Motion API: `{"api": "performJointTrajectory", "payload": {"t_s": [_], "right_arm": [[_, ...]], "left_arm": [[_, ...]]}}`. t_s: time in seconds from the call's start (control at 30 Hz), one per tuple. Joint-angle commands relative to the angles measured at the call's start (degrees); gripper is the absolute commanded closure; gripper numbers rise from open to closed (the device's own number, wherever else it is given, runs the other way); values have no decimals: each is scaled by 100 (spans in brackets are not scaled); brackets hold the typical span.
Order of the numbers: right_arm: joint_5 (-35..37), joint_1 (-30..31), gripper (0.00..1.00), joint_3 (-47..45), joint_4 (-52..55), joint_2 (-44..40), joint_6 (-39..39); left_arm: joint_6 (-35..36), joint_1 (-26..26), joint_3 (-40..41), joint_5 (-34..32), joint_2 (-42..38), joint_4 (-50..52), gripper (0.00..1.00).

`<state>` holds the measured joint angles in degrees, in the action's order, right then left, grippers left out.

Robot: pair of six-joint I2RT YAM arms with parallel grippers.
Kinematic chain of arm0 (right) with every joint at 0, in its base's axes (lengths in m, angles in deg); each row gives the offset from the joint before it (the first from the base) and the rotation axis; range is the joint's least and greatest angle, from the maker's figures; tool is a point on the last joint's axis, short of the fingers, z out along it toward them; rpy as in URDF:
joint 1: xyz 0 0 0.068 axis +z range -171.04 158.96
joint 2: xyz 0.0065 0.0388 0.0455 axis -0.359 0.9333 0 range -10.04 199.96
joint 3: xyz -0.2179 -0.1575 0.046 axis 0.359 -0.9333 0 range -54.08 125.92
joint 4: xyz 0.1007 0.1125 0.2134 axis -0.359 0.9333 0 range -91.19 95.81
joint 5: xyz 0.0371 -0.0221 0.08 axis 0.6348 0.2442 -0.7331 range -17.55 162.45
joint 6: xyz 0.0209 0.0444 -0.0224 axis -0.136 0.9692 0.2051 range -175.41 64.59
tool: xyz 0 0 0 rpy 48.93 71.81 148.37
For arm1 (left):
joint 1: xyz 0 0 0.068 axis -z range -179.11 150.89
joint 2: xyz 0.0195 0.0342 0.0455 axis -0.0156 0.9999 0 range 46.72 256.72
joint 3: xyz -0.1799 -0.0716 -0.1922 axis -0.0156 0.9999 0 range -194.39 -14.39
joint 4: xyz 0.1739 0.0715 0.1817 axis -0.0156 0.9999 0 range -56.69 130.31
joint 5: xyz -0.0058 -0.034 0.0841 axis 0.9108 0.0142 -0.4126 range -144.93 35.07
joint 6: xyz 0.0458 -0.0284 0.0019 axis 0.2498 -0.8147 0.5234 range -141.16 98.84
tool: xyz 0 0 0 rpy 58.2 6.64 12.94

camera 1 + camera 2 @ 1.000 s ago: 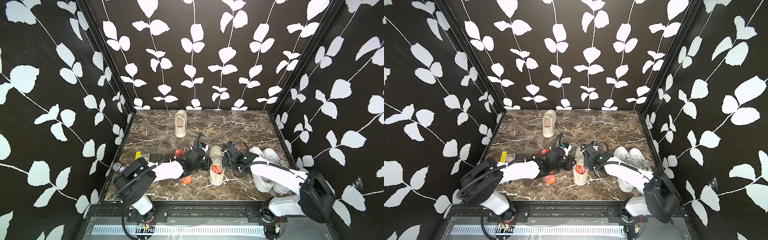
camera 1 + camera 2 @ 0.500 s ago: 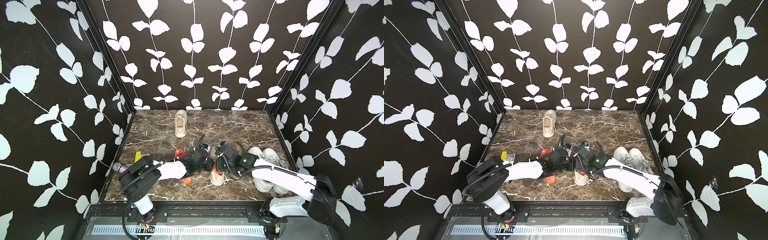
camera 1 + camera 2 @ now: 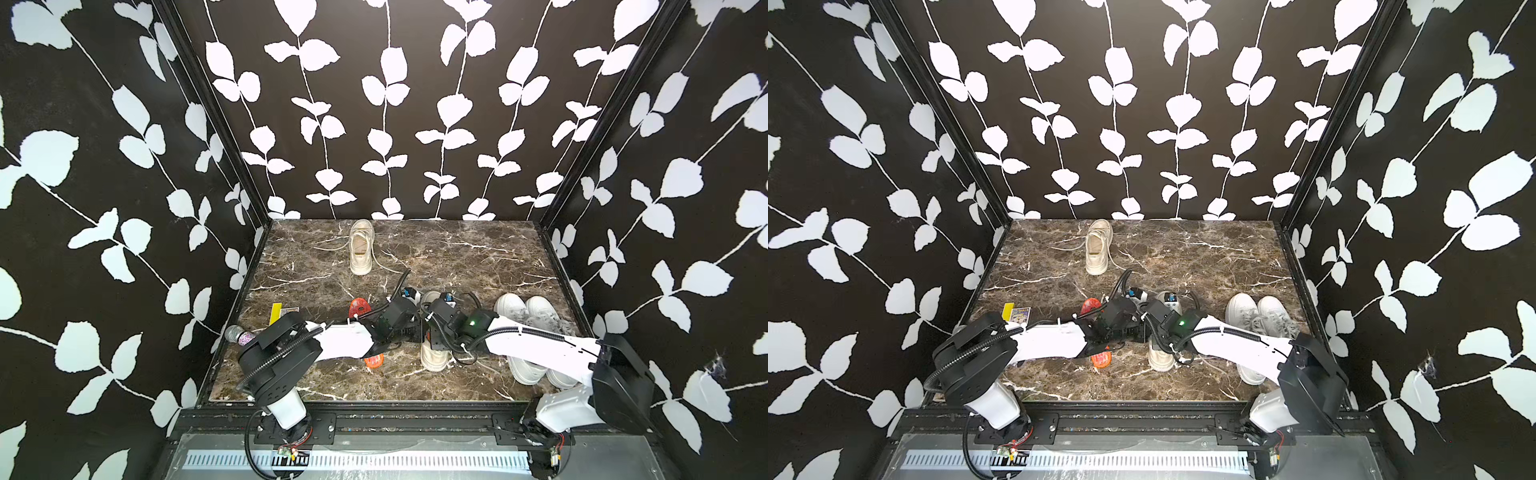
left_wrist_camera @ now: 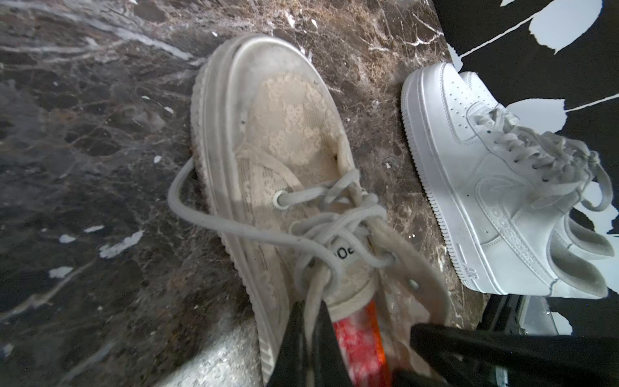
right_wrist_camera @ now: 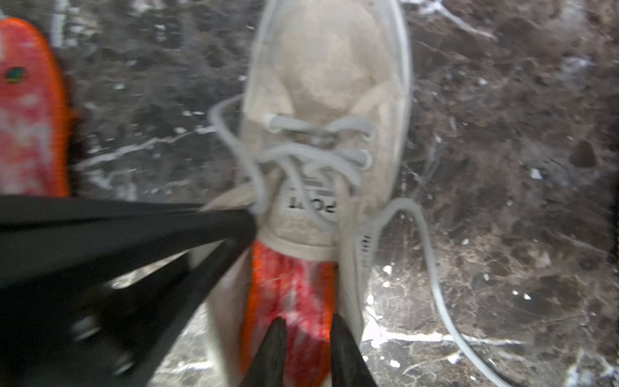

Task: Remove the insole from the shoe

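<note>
"Closing in, isn't it? A second ago the right arm (image 3: 540, 345) stood off toward the white sneakers (image 3: 536, 320)."

"Yes. It has swung over the mouth of the shoe (image 3: 434, 357), and the right fingers (image 5: 274, 348) are still part open. They sit a slim gap apart, directly over the heel end of the orange insole (image 5: 291, 288), which is still inside the shoe."

"Have they got hold of it?"

"Not yet. The wrist view is blurred, and red shows between them."

"And the other side?"

"No change. The left fingers (image 4: 293, 335) are pressed together on the shoe's lace-side edge, pinning it on the tabletop (image 3: 457, 257). The shoe hasn't shifted."

"So where does that leave the job?"

"I'd judge the approach nearly done and the pinch still to come; the pull hasn't begun. A second orange insole (image 5: 26, 117) already lies on the tabletop beside the shoe, so don't mistake it for this one."

"Risk?"

"Probably the loose laces (image 4: 234, 231) snagging, or the shoe lifting with the insole if the left hold slips."
</note>
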<state>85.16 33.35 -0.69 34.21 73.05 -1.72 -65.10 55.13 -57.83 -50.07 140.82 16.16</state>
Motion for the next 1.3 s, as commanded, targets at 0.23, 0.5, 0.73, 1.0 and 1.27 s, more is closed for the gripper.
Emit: {"api": "performJointTrajectory", "payload": {"t_s": [0.23,0.5,0.73,1.0,1.27], "right_arm": [[-195,36,61,-144,-52,458,371],[-375,0,48,-186,-419,999,414],[-247,-3,52,-111,-376,1207,327],[-130,-37,59,80,-713,1623,80],[-537,-252,83,-74,-1281,1655,-44]], "left_arm": [[-55,-10,302,-281,-271,-34,100],[4,-10,364,-236,-270,93,100],[-71,-10,444,-240,-248,1,100],[-62,-10,372,-157,-209,44,100],[-119,-7,450,-176,-281,102,100]]}}
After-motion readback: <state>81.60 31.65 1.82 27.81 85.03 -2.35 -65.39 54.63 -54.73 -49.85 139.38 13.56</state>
